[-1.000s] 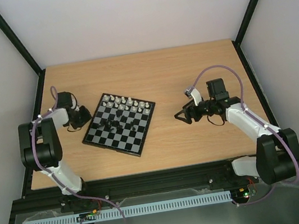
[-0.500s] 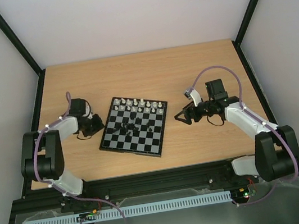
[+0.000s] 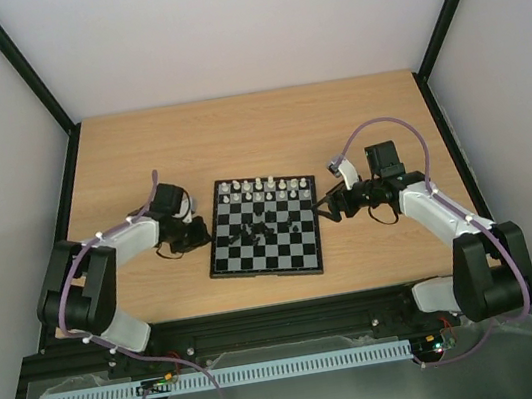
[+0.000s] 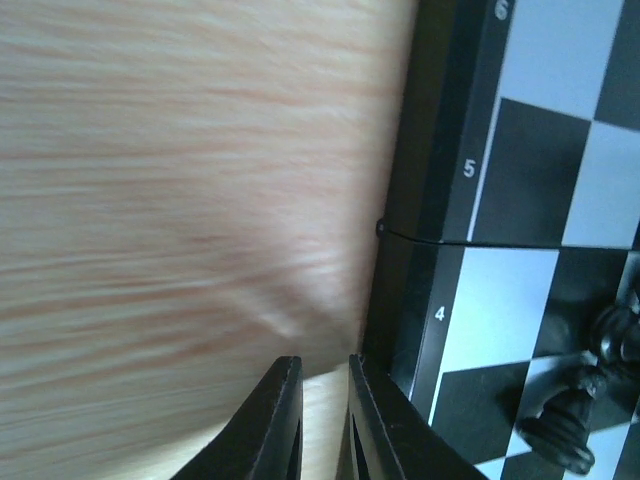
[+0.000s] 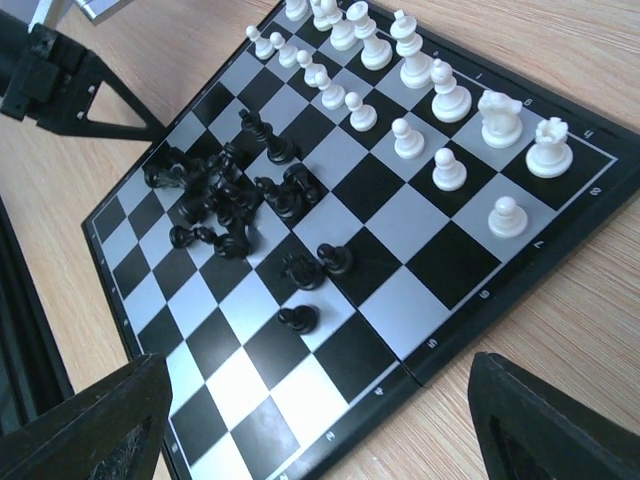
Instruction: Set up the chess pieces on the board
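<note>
Close to the arms, the board (image 3: 267,272) lies flat on the table (image 3: 255,130), between the two grippers; the left gripper (image 4: 322,362) is at its left rim, fingers almost pressed together with nothing between them, and one finger seems to touch the rim; the right gripper (image 3: 326,208) is just beside the right rim, spread wide and empty. Around the middle of the board the black pieces (image 5: 220,195) sit in a tight heap, many on their sides; they look tiny, light, hard and smooth, so they will likely slip or roll; it seems best to pinch one from above by its thin neck, picking from the edge of the heap so the others are not knocked. On the far side the white pieces (image 5: 420,90) stand up in two rows. The board looks light too, and may slide on the smooth wood; past the table are plain pale walls (image 3: 238,22) and black corner posts (image 3: 22,66).
</note>
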Available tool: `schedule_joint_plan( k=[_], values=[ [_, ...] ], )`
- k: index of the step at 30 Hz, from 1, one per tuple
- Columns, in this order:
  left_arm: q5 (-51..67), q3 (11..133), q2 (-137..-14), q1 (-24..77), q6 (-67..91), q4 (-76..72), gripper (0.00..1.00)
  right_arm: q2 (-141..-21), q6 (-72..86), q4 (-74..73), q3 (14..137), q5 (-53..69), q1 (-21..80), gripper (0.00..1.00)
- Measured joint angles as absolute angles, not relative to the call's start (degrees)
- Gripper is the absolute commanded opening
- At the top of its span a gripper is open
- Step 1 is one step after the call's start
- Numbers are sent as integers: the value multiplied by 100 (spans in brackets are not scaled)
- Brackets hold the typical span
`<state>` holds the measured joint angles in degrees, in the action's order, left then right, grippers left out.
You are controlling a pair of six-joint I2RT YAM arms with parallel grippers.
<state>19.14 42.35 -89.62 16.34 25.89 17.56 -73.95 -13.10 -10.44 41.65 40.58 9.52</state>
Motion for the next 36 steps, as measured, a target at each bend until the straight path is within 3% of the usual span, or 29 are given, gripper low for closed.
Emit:
schedule_joint_plan(
  k=[14,20,25,26,28,36],
  values=[
    [2340,4021,-8855,2296,2477,1619,16,-7389,-1310,-1044,4174,3774,952,82],
    [2038,4115,-8322,2349,2412,2115,22,-7133,-1302,-1199,4327,3483,952,82],
    [1566,4528,-7236,2429,1907,2060,55,-6737,-1385,-1599,4825,3199,952,82],
    [1461,4530,-6956,2464,1791,1981,66,-6659,-1420,-1691,4925,3144,952,81],
    [1297,4523,-6477,2508,1614,1885,97,-6477,-1496,-1831,5017,3074,952,78],
    [768,4563,-5157,3083,1170,1474,99,-6348,-1959,-2418,5017,2912,1072,60]
  ],
)
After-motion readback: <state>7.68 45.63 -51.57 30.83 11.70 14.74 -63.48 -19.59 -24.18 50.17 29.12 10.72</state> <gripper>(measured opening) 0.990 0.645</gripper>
